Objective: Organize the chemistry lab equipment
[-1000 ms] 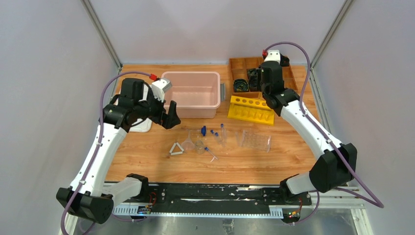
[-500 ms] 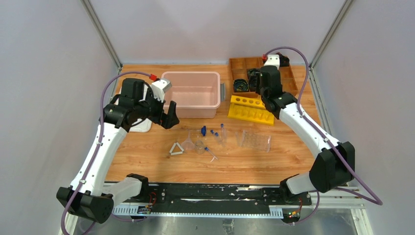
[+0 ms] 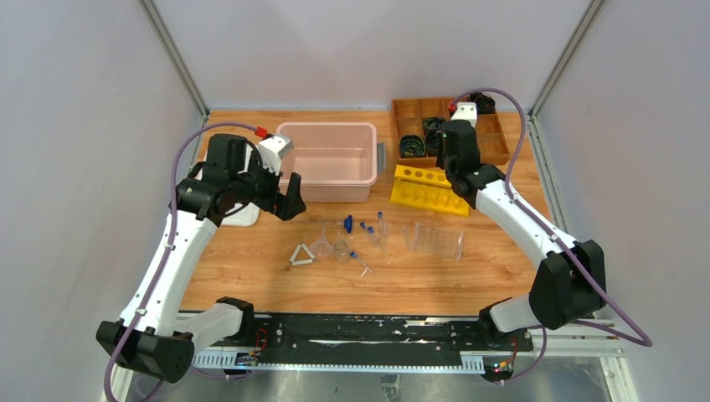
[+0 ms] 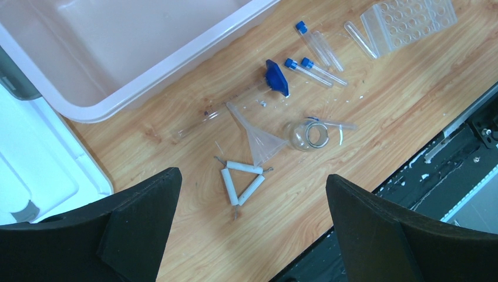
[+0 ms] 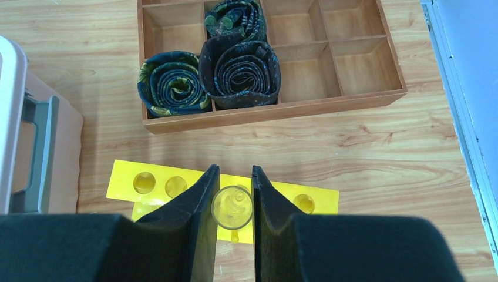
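No readable text, labels or numbers

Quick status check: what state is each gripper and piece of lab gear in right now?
Left gripper, open, empty.
Right gripper, shut on tube over yellow rack.
Tube, upright in the grip.
Capped tubes, lying flat, caps on.
Funnel, on its side.
Jar, upright, no lid.
Triangle, lying flat.
Clear rack, no tubes in it.
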You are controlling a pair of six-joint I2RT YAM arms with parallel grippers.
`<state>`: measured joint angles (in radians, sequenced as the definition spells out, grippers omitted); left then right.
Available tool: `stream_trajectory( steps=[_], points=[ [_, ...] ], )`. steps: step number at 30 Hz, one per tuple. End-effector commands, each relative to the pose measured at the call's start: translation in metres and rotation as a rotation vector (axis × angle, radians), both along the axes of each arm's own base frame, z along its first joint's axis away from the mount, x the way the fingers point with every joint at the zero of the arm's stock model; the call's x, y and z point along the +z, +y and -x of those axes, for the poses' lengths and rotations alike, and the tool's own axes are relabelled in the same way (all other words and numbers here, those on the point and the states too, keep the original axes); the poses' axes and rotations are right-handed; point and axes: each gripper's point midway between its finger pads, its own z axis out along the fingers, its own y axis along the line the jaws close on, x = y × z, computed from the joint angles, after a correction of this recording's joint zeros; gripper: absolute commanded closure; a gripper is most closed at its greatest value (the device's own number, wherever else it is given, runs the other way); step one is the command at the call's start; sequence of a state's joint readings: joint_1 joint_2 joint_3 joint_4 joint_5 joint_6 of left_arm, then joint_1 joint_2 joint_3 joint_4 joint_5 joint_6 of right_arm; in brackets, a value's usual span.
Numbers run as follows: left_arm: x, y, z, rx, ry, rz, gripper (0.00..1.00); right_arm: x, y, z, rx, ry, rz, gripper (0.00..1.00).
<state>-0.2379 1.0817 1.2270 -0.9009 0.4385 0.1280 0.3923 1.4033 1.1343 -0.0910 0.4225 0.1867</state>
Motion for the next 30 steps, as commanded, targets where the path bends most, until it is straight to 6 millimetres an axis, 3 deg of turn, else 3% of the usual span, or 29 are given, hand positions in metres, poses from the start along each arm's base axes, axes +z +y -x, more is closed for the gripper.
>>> stream_trajectory(
  steps=[1, 4, 12, 21, 25, 28, 30],
  points=[
    [0.009, 0.003, 0.002, -0.001, -0.042, -0.007, 0.0, -0.002, -0.005, -0.001, -0.033, -0.013, -0.035, 1.0],
    [0.01, 0.003, 0.002, -0.002, -0.046, -0.008, 0.0, -0.007, -0.005, -0.001, -0.034, -0.008, -0.037, 1.0],
    [0.01, 0.002, 0.005, 0.002, -0.039, 0.007, 0.0, -0.02, -0.002, 0.0, -0.024, 0.005, -0.049, 0.87],
    [0.012, 0.002, 0.005, 0.004, -0.046, 0.003, 0.0, -0.016, -0.007, 0.004, -0.051, 0.03, -0.037, 0.76],
    [0.011, 0.0, 0.005, -0.012, -0.044, 0.01, 0.0, -0.016, -0.006, 0.011, -0.046, 0.046, -0.051, 0.66],
    [0.011, -0.004, 0.003, -0.014, -0.023, 0.026, 0.0, -0.015, -0.009, 0.017, -0.063, 0.041, -0.067, 0.5],
    [0.013, -0.004, 0.002, -0.013, -0.028, 0.029, 0.0, -0.011, -0.009, 0.021, -0.058, 0.031, -0.079, 0.46]
  ],
)
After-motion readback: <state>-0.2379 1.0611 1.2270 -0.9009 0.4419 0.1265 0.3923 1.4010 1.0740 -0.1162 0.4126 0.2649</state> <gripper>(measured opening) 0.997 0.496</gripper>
